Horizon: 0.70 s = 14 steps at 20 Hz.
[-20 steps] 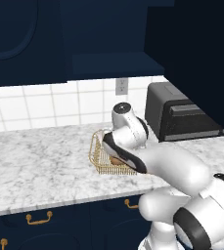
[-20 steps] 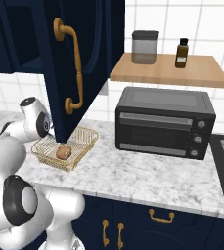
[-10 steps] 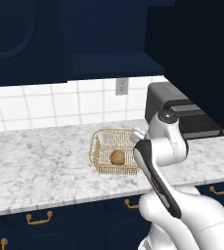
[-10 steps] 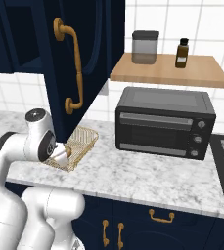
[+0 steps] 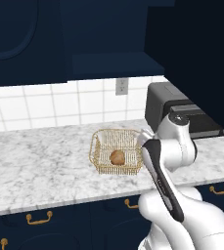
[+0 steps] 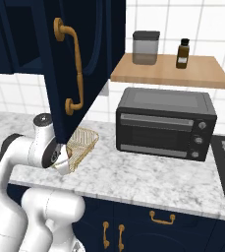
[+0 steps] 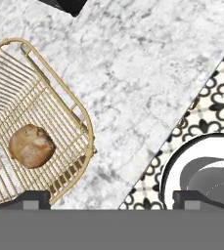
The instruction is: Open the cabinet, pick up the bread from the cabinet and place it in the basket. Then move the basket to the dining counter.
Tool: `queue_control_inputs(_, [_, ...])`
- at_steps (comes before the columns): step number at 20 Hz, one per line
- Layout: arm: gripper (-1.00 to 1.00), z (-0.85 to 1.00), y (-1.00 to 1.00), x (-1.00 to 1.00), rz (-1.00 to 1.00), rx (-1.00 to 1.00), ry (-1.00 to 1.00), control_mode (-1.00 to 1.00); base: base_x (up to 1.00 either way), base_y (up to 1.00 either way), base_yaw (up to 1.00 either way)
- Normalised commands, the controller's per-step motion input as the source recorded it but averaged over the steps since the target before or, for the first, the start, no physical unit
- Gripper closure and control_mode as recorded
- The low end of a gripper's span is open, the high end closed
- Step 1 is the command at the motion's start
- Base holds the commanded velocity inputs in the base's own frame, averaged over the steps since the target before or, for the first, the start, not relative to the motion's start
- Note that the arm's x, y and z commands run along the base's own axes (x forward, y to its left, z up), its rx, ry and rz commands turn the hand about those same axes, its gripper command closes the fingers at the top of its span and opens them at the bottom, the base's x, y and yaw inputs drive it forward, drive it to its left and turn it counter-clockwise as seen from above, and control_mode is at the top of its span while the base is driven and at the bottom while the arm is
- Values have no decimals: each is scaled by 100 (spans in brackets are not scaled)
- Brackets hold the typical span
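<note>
Hand view: gripper (image 7: pixel 108 197) spread wide, empty, pointing down beside basket (image 7: pixel 79 114) holding bread (image 7: pixel 31 145).

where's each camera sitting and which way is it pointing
Left base view: behind the arm on its left, looking forward and down at the basket holding the bread; the white arm rises lower right.
Right base view: behind on the right, facing the open cabinet door and toaster oven; arm lower left.
Hand view: on the hand, looking down at the worktop; open gripper at the bottom.
All share basket and worktop.

Two flanking base views, hand view down, sharing basket (image 5: pixel 117 151).
</note>
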Motion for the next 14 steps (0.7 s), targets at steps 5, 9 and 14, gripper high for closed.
queue_control_inputs(5, [-100, -13, 0, 23, 0, 0, 3, -100, 0, 0, 0])
queue_control_inputs(9, [-100, -36, 2, 22, 0, 0, 4, -100, 0, 0, 0])
queue_control_inputs(14, [-100, -43, 10, 37, 0, -3, 0, -100, 0, 0, 0])
